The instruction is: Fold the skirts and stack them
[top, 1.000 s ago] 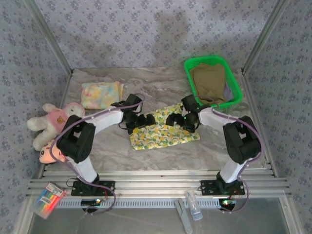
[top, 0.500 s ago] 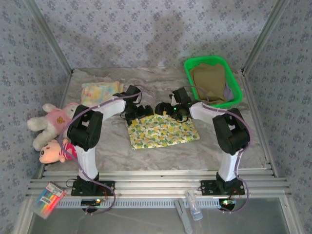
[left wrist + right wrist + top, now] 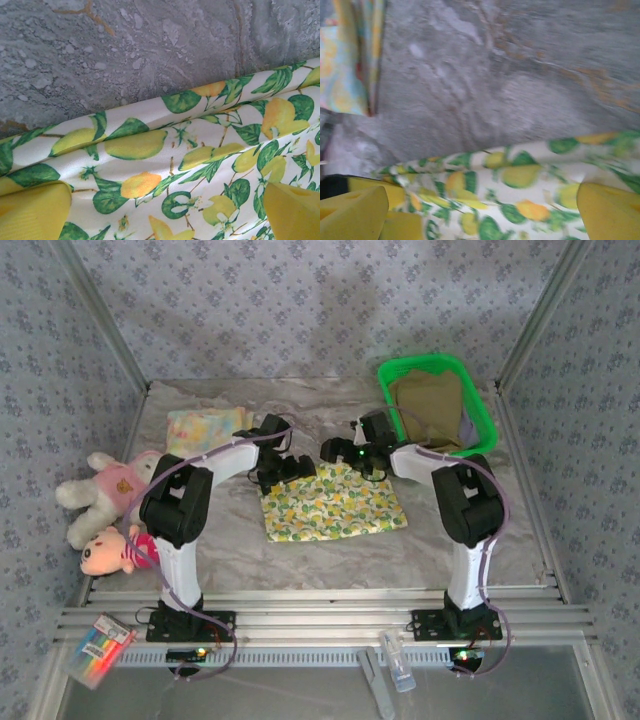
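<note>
Floral skirt, left hand and right hand spread wide over its far edge

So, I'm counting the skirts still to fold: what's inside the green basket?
The green basket holds an olive-khaki skirt that fills most of it, with a lavender sliver of cloth at its right edge. Anything beneath them is covered.

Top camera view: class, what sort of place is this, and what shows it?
Probably a robot lab cell staged for laundry folding: two arms bolted to an aluminium rail, patterned walls, plus a lemon-print skirt and green basket.
</note>
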